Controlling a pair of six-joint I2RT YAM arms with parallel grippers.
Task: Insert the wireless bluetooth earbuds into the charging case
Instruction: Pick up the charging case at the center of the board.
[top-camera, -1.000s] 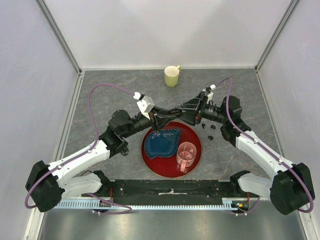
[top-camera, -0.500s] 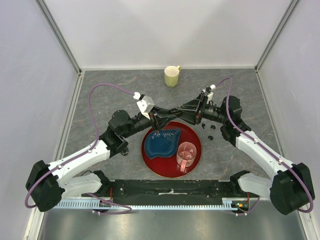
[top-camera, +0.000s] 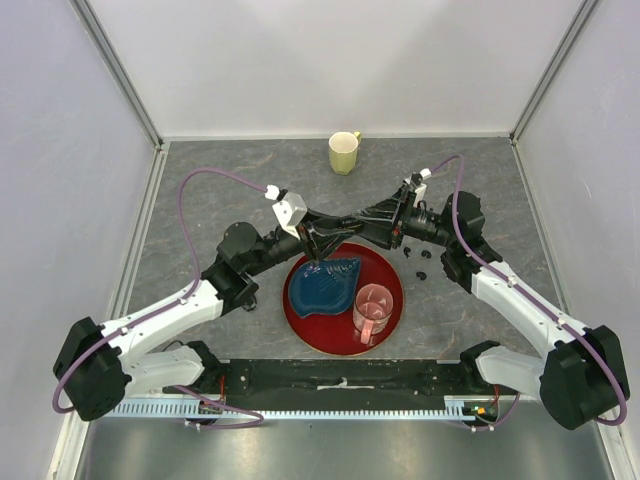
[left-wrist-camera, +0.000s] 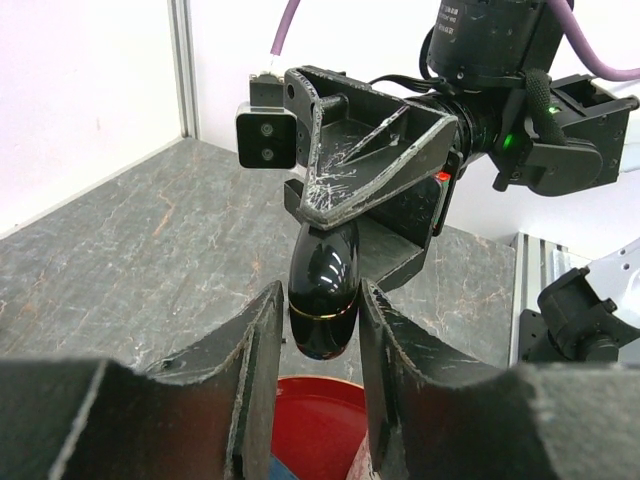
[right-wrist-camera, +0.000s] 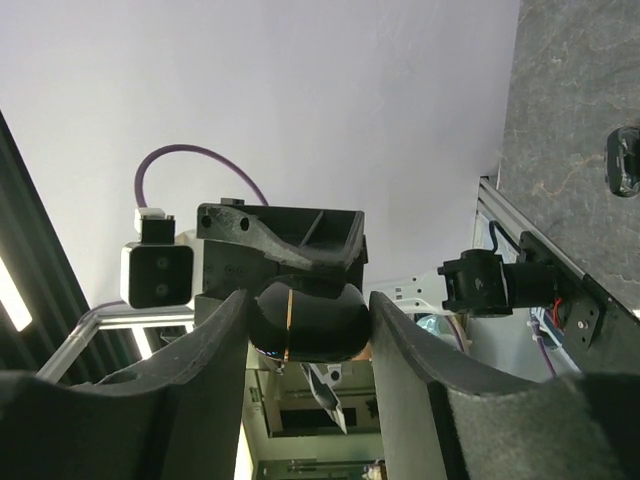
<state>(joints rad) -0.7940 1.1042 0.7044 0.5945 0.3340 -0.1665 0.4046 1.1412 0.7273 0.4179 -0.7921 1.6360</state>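
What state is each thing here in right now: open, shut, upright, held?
Case: shut, held in mid-air by the right gripper.
Left gripper: opening around case.
Right gripper: shut on case.
Earbuds: loose on table, outside case.
Mug: upright.
Pink cup: upright on plate.
Blue dish: face up on plate.

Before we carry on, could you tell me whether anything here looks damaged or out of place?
One finger of the right gripper is crazed with white scratches, seen from the left wrist. Small black earbuds lie loose on the table, right of the red tray.
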